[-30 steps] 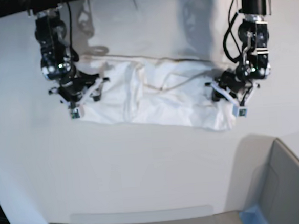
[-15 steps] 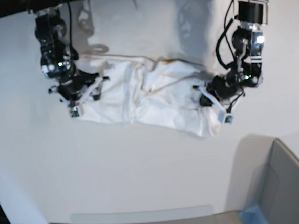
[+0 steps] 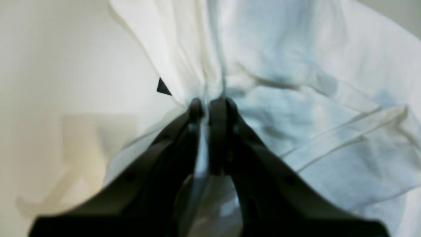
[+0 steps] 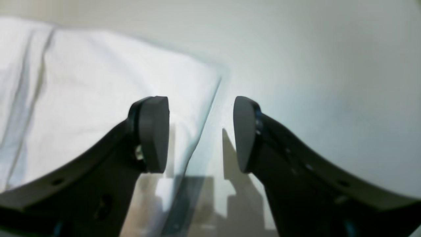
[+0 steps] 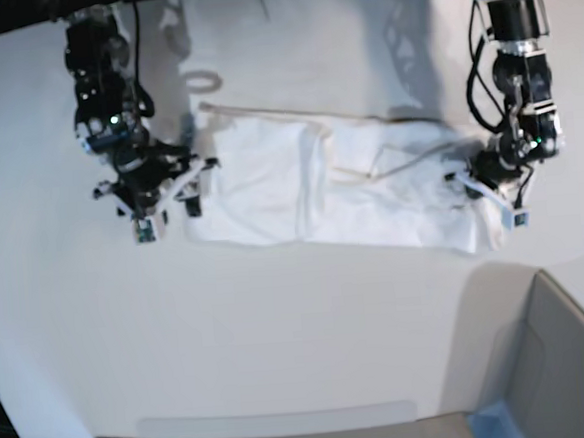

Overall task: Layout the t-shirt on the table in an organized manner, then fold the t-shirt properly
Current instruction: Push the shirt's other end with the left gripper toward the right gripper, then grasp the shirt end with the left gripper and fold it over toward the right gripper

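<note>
The white t-shirt (image 5: 371, 198) lies wrinkled and stretched sideways across the far half of the white table (image 5: 280, 330); no print shows. My left gripper (image 5: 497, 205) is at the shirt's right end, shut on a bunch of its cloth (image 3: 209, 105). The left wrist view shows folds fanning out from the pinch and a small black label (image 3: 163, 88) at the shirt's edge. My right gripper (image 5: 168, 213) stands open at the shirt's left edge. From the right wrist, that edge (image 4: 204, 108) runs between the two fingers (image 4: 154, 131), untouched by them.
A grey box (image 5: 563, 360) with a blue edge (image 5: 492, 421) stands at the near right corner. A flat grey panel (image 5: 277, 431) lies along the front edge of the table. The arms' shadows fall on the far tabletop.
My left gripper closed on the shirt's right end and pulled it right, so the cloth is flatter and its left edge slid right. The right gripper stayed open and rose a little.
</note>
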### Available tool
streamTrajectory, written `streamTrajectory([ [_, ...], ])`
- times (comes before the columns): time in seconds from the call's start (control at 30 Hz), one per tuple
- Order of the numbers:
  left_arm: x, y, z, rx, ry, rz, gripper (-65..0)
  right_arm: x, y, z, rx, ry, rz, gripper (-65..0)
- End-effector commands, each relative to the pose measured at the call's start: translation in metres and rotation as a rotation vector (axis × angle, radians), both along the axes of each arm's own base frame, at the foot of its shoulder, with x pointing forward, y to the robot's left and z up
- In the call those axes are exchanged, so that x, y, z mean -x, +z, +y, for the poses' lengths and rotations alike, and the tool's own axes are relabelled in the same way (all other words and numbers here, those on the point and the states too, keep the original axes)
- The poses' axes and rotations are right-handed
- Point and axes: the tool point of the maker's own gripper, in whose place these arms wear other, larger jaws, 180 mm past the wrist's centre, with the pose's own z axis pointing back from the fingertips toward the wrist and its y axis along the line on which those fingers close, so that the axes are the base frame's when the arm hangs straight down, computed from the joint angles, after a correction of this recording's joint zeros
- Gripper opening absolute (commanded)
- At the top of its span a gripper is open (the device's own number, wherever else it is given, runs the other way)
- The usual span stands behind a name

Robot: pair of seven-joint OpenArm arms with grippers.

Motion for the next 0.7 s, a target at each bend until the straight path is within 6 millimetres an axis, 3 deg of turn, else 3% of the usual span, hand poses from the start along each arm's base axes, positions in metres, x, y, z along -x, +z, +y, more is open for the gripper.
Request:
streamTrajectory([
  [0.0, -0.009, 0.021, -0.004, -0.006, -0.026, -0.075, -65.0, -0.007, 0.016, 0.001, -0.007, 0.004, -0.056, -33.8],
  [0.33, 0.001, 0.076, -0.054, -0.008, -0.15, -0.141, -65.0, 0.005, 0.005, -0.002, -0.007, -0.005, -0.022, -33.8],
  [0.57, 0.01, 0.098, -0.115, 0.037, -0.28, -0.166, -65.0, 0.023, -0.011, -0.003, -0.008, -0.013, 0.031, -33.8],
  [0.67, 0.014, 0.105, -0.143, 0.07, -0.337, -0.188, -65.0, 0.027, -0.014, -0.018, -0.005, -0.059, 0.041, -33.8],
])
